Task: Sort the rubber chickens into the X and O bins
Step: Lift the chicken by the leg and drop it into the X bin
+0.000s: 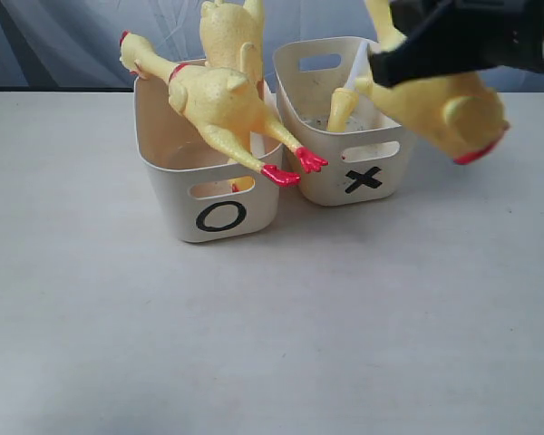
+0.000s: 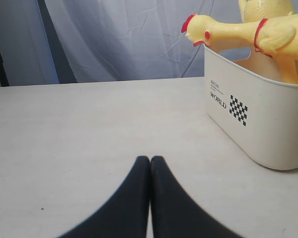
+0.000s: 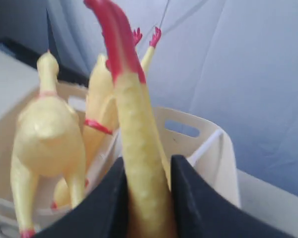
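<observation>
Right wrist view shows our right tool (image 3: 148,166) clamped on a rubber chicken (image 3: 136,124), the X bin (image 1: 331,186) just below it, so we judge the drop is next: centre, lower, release; our left tool (image 2: 150,163) sits closed, empty.

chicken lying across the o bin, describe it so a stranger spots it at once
Find the cream bin marked O, left of the X bin. One rubber chicken lies slanted across its rim, red feet poking toward the X bin. Unlike it, the other chicken there stands upright.
</observation>
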Robot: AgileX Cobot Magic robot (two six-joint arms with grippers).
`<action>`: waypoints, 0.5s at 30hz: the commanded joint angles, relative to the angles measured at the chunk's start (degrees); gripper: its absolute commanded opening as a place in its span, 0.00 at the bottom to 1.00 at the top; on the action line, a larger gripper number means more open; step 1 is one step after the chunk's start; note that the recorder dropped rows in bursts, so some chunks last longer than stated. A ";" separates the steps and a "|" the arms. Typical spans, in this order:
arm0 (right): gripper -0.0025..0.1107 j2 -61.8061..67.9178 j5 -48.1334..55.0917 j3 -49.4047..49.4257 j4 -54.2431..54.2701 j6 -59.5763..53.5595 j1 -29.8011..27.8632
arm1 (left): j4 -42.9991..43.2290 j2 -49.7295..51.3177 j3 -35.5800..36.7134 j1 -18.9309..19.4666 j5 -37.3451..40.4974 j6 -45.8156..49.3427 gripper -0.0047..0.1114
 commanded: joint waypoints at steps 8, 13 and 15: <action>0.01 24.41 -8.59 -23.42 -11.65 39.61 -17.30 | 0.00 -0.19 -0.32 -0.17 -0.76 -0.19 0.04; 0.01 31.44 -8.84 -30.76 -11.65 39.61 -17.80 | 0.00 -0.19 -0.32 -0.17 -0.76 -0.19 0.04; 0.01 34.00 -9.80 -31.66 -11.65 39.61 -17.80 | 0.00 -0.19 -0.32 -0.17 -0.76 -0.19 0.04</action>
